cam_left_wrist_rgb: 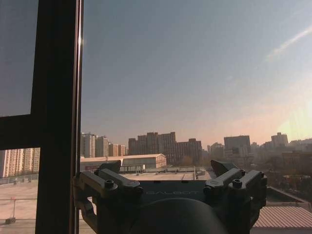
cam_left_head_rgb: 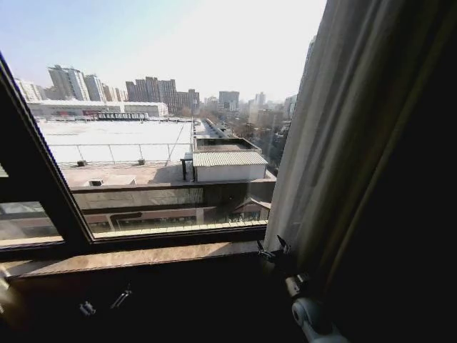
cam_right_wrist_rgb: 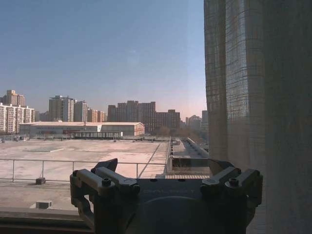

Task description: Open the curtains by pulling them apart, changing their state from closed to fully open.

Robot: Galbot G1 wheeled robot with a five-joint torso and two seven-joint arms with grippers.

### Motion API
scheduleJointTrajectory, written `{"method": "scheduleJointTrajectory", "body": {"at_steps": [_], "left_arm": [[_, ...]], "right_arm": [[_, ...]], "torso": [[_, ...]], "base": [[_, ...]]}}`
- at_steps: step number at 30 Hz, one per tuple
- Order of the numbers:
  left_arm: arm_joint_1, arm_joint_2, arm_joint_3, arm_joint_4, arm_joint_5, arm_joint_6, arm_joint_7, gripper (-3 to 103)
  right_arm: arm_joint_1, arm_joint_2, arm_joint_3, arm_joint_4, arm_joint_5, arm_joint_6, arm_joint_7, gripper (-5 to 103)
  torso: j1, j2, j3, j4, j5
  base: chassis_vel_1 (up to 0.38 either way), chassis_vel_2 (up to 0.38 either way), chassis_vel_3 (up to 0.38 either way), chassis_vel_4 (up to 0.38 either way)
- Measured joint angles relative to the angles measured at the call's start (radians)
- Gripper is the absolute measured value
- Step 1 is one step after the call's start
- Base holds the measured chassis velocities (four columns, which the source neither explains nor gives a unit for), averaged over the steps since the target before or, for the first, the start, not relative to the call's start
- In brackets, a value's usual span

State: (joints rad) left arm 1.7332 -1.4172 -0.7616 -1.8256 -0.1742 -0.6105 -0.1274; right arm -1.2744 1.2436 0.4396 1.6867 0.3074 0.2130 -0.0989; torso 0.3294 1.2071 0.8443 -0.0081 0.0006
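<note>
**A:** ok so what's going on at the window? From the head view I've got one sheer cream pleated fabric curtain panel [cam_left_head_rgb: 335, 128] bunched over on the right side, hanging from the top of the frame down past the brown stone window sill [cam_left_head_rgb: 128, 257]. The glass left of it is uncovered, rooftops and tower blocks outside.

**B:** yeah, and the right wrist view gets you the weave up close. Same curtain [cam_right_wrist_rgb: 253, 97], translucent, vertical folds, covering the right part of that shot. The right gripper [cam_right_wrist_rgb: 163, 168] sits low in front of the glass, fingers apart, nothing between them. One fingertip is just beside the curtain edge, can't tell if it's touching.

**A:** head view has that right gripper [cam_left_head_rgb: 275, 250] tiny, down by the sill right at the curtain's lower edge, with the grey wrist joint below it. Left one?

**B:** left gripper [cam_left_wrist_rgb: 165, 168] in its own wrist view is also spread open and empty, pointing at bare glass and sky. No fabric in that shot at all, just the thick black window frame bar [cam_left_wrist_rgb: 56, 117] running vertical beside it.

**A:** head cam shows that black frame [cam_left_head_rgb: 43, 164] slanting on the left, and the left gripper [cam_left_head_rgb: 103, 304] low in the shadow under the sill, well apart from the right one.
</note>
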Motion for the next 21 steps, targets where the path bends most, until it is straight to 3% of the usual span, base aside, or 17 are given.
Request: {"method": "scheduleJointTrajectory", "body": {"at_steps": [12, 21], "left_arm": [[0.000, 0.000, 0.000, 0.000, 0.000, 0.000, 0.001, 100], [0.000, 0.000, 0.000, 0.000, 0.000, 0.000, 0.001, 100]], "right_arm": [[0.046, 0.003, -0.007, -0.036, 0.018, -0.032, 0.061, 100], [0.104, 0.006, -0.016, -0.080, -0.018, -0.056, 0.153, 100]], "torso": [[0.000, 0.000, 0.000, 0.0000, -0.0011], [0.000, 0.000, 0.000, -0.0001, -0.0004]], "base": [[-0.103, 0.029, 0.101, -0.024], [-0.268, 0.136, 0.245, -0.125]]}}
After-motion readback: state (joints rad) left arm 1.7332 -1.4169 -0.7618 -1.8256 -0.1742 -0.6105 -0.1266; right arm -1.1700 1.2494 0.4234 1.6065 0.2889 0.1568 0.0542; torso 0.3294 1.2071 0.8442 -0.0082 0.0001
